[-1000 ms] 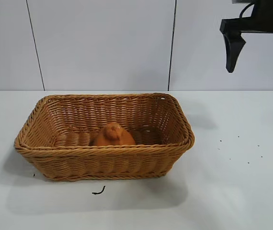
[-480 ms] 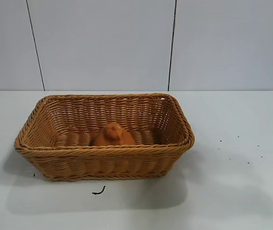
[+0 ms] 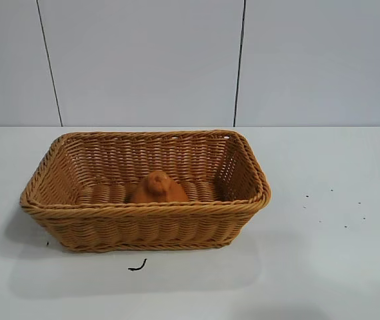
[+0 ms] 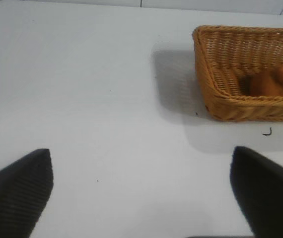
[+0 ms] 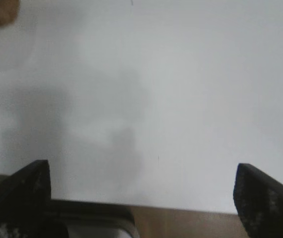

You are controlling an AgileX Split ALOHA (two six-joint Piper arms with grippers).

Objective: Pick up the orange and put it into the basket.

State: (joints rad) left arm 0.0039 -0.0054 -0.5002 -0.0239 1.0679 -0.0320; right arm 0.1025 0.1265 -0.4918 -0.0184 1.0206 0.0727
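The orange (image 3: 157,188) lies inside the wicker basket (image 3: 143,210) at the middle left of the white table; it is partly hidden by the basket's front wall. Both also show in the left wrist view, the orange (image 4: 273,82) inside the basket (image 4: 216,84). Neither gripper shows in the exterior view. My left gripper (image 4: 141,186) is open and empty over bare table, well away from the basket. My right gripper (image 5: 141,191) is open and empty above the table's edge; a corner of the basket (image 5: 0,12) shows far off.
A small dark curl (image 3: 137,266) lies on the table in front of the basket, seen also in the left wrist view (image 4: 267,132). Small dark specks (image 3: 330,207) dot the table right of the basket. A wooden strip (image 5: 191,223) runs beyond the table edge.
One second ago my right gripper hung open at the upper right of the exterior view. It has moved out of that view. The basket and orange have not moved.
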